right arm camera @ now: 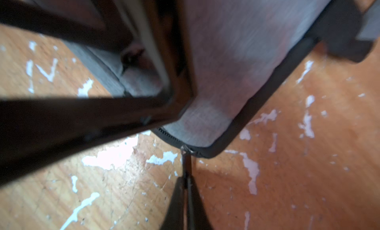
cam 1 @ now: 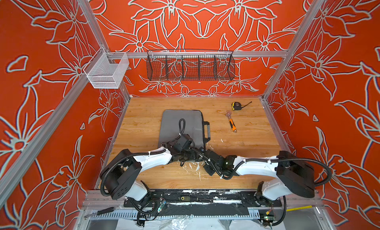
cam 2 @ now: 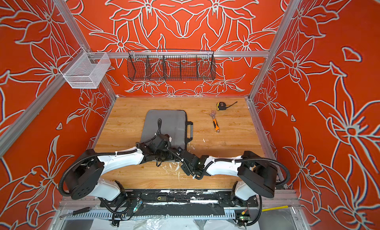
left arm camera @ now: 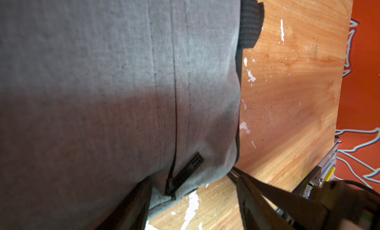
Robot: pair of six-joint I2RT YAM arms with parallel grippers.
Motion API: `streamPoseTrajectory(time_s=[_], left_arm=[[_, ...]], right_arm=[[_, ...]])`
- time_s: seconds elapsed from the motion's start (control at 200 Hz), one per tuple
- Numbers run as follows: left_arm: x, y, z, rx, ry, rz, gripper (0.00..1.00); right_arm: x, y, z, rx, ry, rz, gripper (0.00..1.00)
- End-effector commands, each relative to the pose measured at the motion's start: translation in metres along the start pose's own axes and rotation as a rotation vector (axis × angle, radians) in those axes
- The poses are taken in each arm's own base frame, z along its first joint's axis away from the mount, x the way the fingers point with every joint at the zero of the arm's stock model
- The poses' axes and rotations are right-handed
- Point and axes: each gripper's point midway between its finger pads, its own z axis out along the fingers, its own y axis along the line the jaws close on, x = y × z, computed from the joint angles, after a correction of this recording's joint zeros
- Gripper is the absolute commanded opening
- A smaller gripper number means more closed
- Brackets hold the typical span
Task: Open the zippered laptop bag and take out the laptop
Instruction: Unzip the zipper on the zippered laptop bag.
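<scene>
Nearest the robot's base, the right gripper (right arm camera: 186, 183) reaches in from 4 o'clock. Its jaws are pinched tight on the thin black zip pull (right arm camera: 186, 159), which hangs from the slider at the 5 o'clock corner of the zippered laptop bag (cam 1: 181, 120).

The left gripper (left arm camera: 191, 181) comes in from 8 o'clock, just beside it, with jaws spread wide over that same near end of the bag. One finger (left arm camera: 127, 206) lies over the grey fabric and the other (left arm camera: 263, 194) is above the wood beside the corner. I cannot tell whether they press down.

The bag lies flat on the wooden table (cam 1: 144, 120), a little toward 9 o'clock of centre, with its black strap handles (cam 1: 206, 130) on its 3 o'clock edge.

Farther out at 2 o'clock lies an orange-handled wrench (cam 1: 231, 121), and a yellow tape measure (cam 1: 236, 105) sits beyond it.

On the far rail at 12 o'clock hangs a black wire basket (cam 1: 190, 66), and a white mesh basket (cam 1: 107, 72) hangs at 10 o'clock.
</scene>
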Motion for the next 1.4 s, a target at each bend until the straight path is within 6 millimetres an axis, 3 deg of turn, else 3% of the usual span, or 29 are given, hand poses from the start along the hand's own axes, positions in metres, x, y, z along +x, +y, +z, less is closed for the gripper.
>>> streamPoseTrajectory(time_s=[0.0, 0.29, 0.42, 0.475, 0.53, 0.771, 0.901, 1.066, 1.246, 1.396], left_arm=[[0.048, 0.079, 0.004, -0.289, 0.14, -0.041, 0.68], [0.048, 0.083, -0.004, -0.321, 0.142, -0.007, 0.68], [0.046, 0.082, -0.009, -0.325, 0.133, 0.002, 0.68], [0.045, 0.081, -0.011, -0.329, 0.133, 0.004, 0.68], [0.043, 0.079, -0.013, -0.327, 0.129, 0.005, 0.68], [0.041, 0.077, -0.016, -0.329, 0.117, 0.004, 0.68], [0.043, 0.079, -0.017, -0.332, 0.12, -0.002, 0.68], [0.047, 0.089, -0.022, -0.363, 0.114, -0.003, 0.68], [0.058, 0.102, -0.027, -0.379, 0.115, -0.018, 0.68], [0.062, 0.105, -0.029, -0.382, 0.115, -0.021, 0.68]], right_arm=[[-0.008, 0.002, -0.005, -0.008, -0.081, -0.023, 0.0], [0.008, -0.01, -0.01, 0.028, -0.09, 0.033, 0.0], [0.014, -0.001, -0.007, -0.024, -0.075, 0.033, 0.0], [0.014, 0.008, -0.003, -0.063, -0.058, 0.016, 0.17], [0.013, 0.013, 0.002, -0.077, -0.033, -0.006, 0.25], [-0.001, 0.013, 0.015, -0.025, -0.061, -0.036, 0.29], [-0.004, 0.014, 0.018, -0.028, -0.067, -0.038, 0.26], [-0.002, 0.006, 0.008, -0.002, -0.101, -0.013, 0.0], [0.003, -0.006, -0.007, 0.029, -0.128, -0.021, 0.0], [0.017, -0.001, 0.008, 0.016, -0.074, -0.011, 0.0]])
